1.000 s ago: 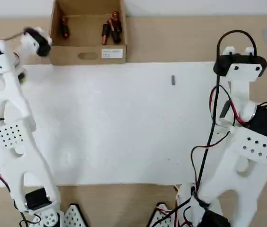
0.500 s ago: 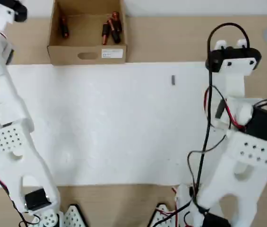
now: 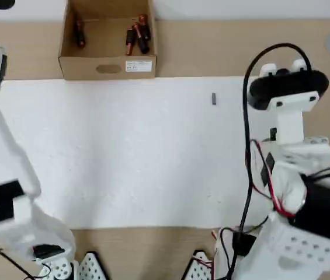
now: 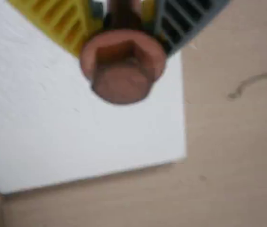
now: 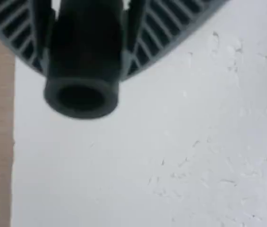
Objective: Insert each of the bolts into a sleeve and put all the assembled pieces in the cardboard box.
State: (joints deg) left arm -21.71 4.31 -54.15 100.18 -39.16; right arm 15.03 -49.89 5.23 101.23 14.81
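- Holding a copper bolt (image 4: pixel 122 71), the left gripper (image 4: pixel 124 19) clamps its shank, hex head toward the wrist camera.
- We see the right gripper (image 5: pixel 83 28) gripping a black sleeve (image 5: pixel 82 90), open bore facing its camera.
- The high view adds the gap: 2 arms at the left and right edges, well apart across the white mat (image 3: pixel 135 157). We judge shank and bore must line up.
- The cardboard box (image 3: pixel 107 67), upper left, nearer the left arm, holds assembled pieces (image 3: pixel 136 36).

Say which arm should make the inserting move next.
Left, probably: the left tool grips the bolt, the part that goes in. The right tool grips the sleeve, open bore clear, above the mat, so it can wait.
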